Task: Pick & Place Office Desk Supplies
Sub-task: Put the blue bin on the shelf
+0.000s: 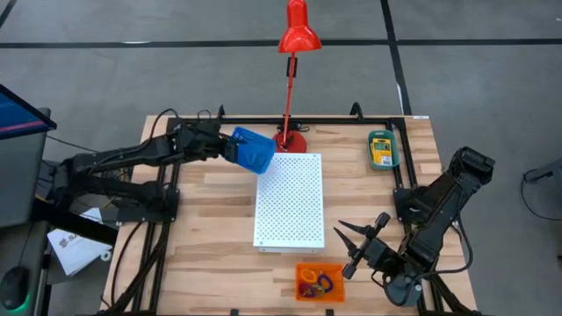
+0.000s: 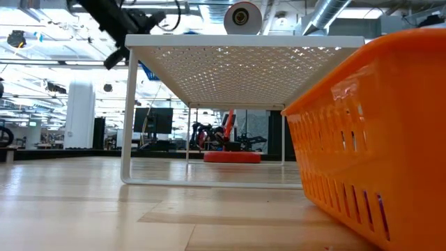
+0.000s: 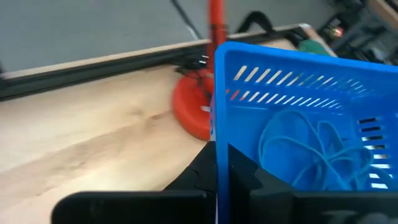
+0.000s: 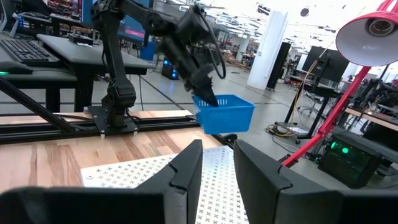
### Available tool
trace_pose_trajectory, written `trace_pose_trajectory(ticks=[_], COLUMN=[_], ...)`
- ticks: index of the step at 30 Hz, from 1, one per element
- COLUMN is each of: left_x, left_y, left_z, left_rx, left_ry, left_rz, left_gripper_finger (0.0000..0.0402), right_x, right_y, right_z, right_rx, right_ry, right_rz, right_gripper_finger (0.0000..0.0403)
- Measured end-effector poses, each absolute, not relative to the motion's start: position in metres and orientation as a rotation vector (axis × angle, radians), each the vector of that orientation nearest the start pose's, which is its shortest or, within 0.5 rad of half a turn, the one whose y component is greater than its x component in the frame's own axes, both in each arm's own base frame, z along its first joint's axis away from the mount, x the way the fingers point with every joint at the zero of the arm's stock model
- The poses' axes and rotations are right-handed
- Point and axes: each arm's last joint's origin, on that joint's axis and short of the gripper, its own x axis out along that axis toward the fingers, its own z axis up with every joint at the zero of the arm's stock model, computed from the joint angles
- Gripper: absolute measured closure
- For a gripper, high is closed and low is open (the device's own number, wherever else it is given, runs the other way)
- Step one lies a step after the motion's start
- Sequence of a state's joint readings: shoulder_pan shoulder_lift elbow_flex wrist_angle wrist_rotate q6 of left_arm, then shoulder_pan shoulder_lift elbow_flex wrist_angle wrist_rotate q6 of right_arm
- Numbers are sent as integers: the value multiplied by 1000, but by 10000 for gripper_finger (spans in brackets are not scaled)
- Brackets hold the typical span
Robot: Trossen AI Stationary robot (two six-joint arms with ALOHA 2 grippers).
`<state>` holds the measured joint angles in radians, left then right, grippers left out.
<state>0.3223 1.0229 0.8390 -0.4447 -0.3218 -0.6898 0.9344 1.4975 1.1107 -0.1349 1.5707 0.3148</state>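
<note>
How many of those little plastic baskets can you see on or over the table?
2. A blue basket is held in the air by the left end effector, near the lamp base. An orange basket sits at the table's front edge. None looks hidden.

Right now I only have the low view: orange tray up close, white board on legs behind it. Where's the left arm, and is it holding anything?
Observer: The left gripper is shut on the blue tray and holds it in the air at the white board's far left corner, near the red lamp's base.
Operator: Anything in the tray?
Observer: Thin blue loops lie inside it, as the left wrist view shows.
Operator: Right arm?
Observer: The right gripper waits with its fingers open, just right of the orange tray, off the board's near right corner.
</note>
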Motion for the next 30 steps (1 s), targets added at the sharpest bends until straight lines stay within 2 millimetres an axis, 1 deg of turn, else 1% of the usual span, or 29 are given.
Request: trace_pose_trajectory(ticks=[4,6,12,16,18,20,22,25,30], left_x=[207,213,254,278,285,290,293,296,295], left_y=[61,54,38,33,31,29,28,29,32], left_z=[301,302,305,317,326,335,338,339,340], left_rx=[-594,-565,-447,-369,-338,-302,-259,-178,-104], left_ry=[445,505,663,727,739,746,786,837,833], left_rz=[737,703,551,450,373,297,245,145,-71], left_gripper_finger=[401,401,401,401,401,401,401,401,401], right_x=[207,207,211,213,213,213,213,213,213], right_y=[231,231,228,226,226,226,226,226,226], right_z=[296,296,296,296,296,296,296,296,296], right_rx=[-201,-202,-202,-201,-201,-202,-202,-202,-202], right_ry=[66,67,69,69,69,70,70,70,70], right_rz=[-636,-636,-651,-659,-659,-659,-658,-657,-657], right_gripper_finger=[314,314,314,314,314,314,314,314,314])
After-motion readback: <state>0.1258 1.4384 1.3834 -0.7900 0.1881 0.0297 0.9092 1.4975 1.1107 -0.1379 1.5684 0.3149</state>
